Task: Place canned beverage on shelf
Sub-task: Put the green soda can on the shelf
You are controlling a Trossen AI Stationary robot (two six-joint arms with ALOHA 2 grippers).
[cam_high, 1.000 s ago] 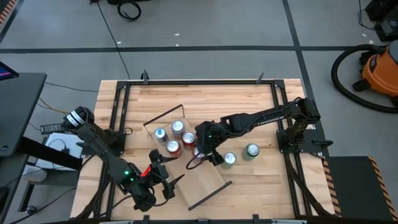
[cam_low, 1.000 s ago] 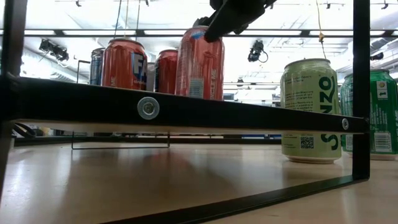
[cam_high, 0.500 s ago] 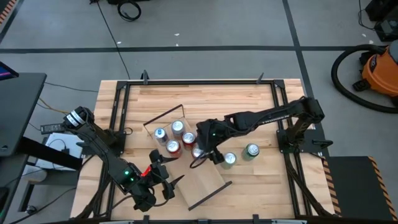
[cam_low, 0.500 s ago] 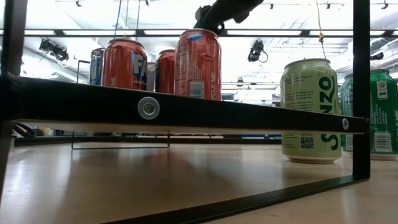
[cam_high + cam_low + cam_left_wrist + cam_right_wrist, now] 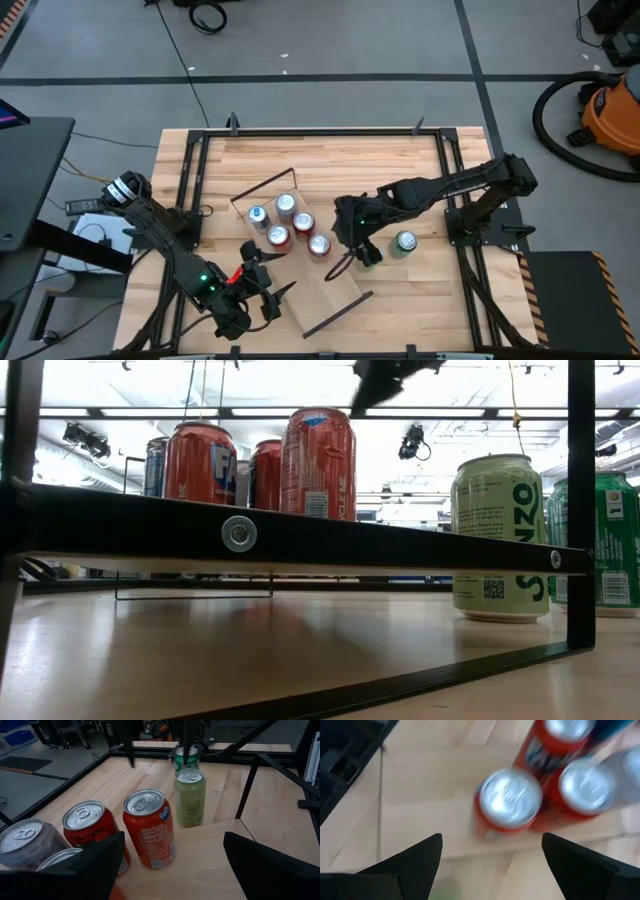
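The shelf (image 5: 325,285), a pale plank with black rod ends, lies slanted on the table. Several cans stand on it: three red ones, the nearest (image 5: 319,244) (image 5: 320,460) (image 5: 510,800), and two silver ones (image 5: 286,205). My right gripper (image 5: 358,250) (image 5: 490,865) hangs open above the shelf's right edge, clear of that red can, touching nothing. Two green cans (image 5: 500,535) (image 5: 405,241) stand on the table right of the shelf; the arm partly hides one from above. My left gripper (image 5: 265,295) (image 5: 170,870) waits open at the shelf's near left.
Black frame rails (image 5: 190,200) run along the slatted table's sides. The shelf's near half (image 5: 200,865) is bare wood. An orange vacuum (image 5: 610,115) stands on the floor, off the table at the far right.
My right gripper has come up off the top of the nearest red can and gone toward the table's right edge, rising clear of it. The red can stays upright on the shelf where it stood.
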